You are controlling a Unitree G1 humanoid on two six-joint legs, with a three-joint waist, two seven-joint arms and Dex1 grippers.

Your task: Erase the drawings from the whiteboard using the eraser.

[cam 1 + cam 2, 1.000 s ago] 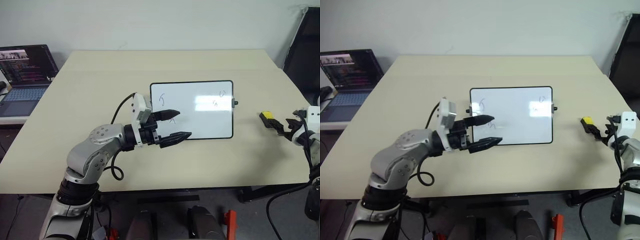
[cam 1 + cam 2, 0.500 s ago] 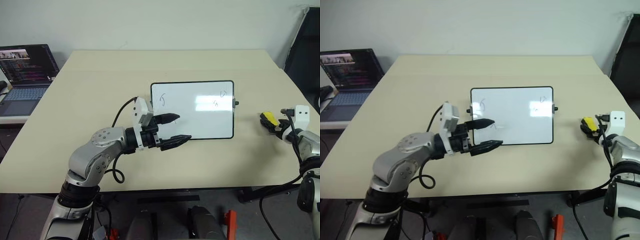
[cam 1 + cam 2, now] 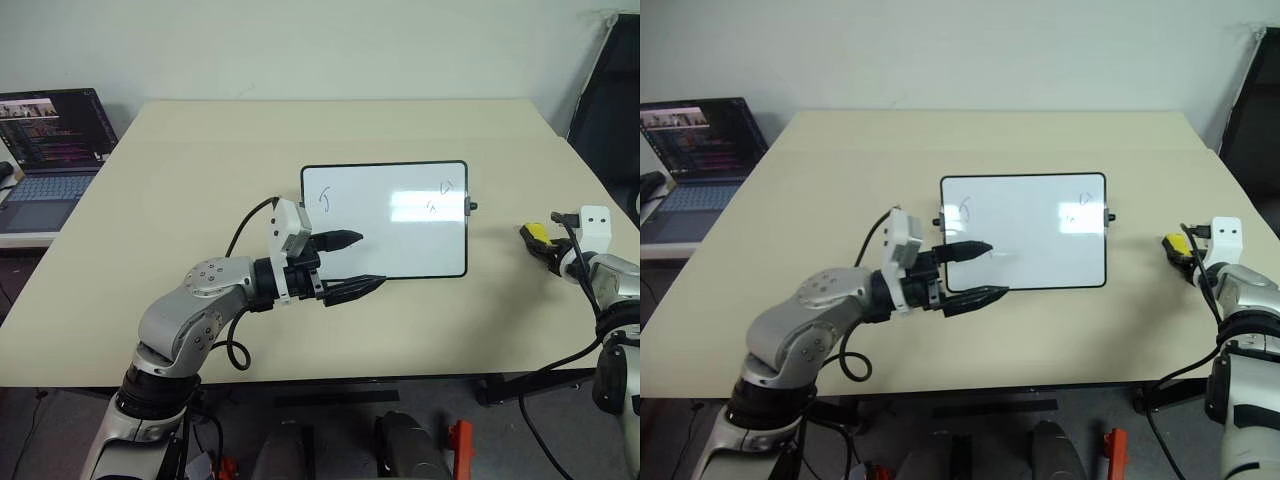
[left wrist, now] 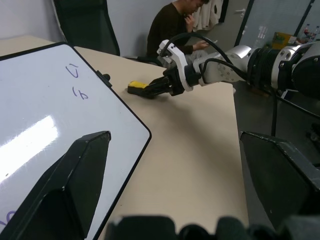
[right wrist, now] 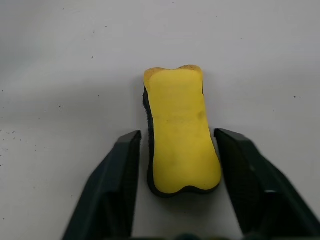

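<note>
Right wrist view: eraser (image 5: 180,133) between perhaps-touching fingers (image 5: 120,185).

Whiteboard (image 3: 385,220) mid-bench, everything else placed around it.

The whiteboard lies flat on the bench (image 3: 180,180), roughly at its centre. The drawings (image 3: 447,186) sit on the board: two near its far right corner, one near its far left corner. The left hand (image 3: 348,264) hangs over the board's near left corner, one finger above the board and the other just before its near edge. The eraser (image 3: 534,233) lies on the bench to the right of the board, well apart from it, with the right hand (image 5: 172,165) reaching around it, a finger at each side. The laptop (image 3: 45,150) stands far to the left of the board, beyond the bench's left edge.
</note>
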